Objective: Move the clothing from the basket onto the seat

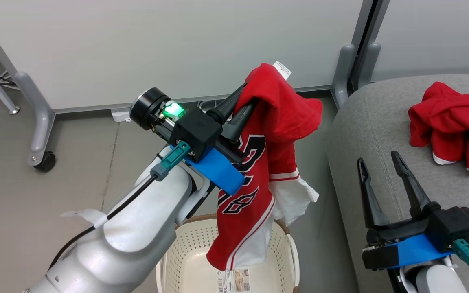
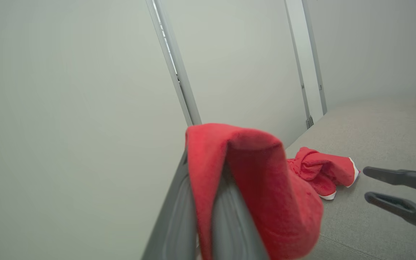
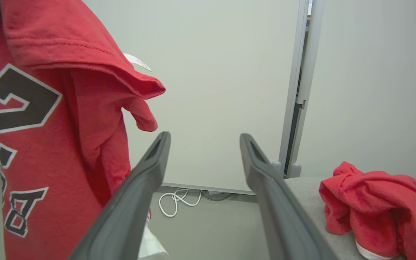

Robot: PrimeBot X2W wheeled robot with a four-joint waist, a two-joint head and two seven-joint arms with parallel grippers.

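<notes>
A red jersey with dark numerals and white trim is held pinched between the closed fingers of the left gripper, high above the basket. The cloth is draped over the fingertips, a white tag is seen at its top, and its lower hem is hung over the basket's opening; whether it touches the basket cannot be told. The second red garment is seen crumpled on the far right of the seat. The right gripper is held over the near part of the seat, fingers spread wide with nothing between them, well apart from both garments. A pale wall panel is seen behind
</notes>
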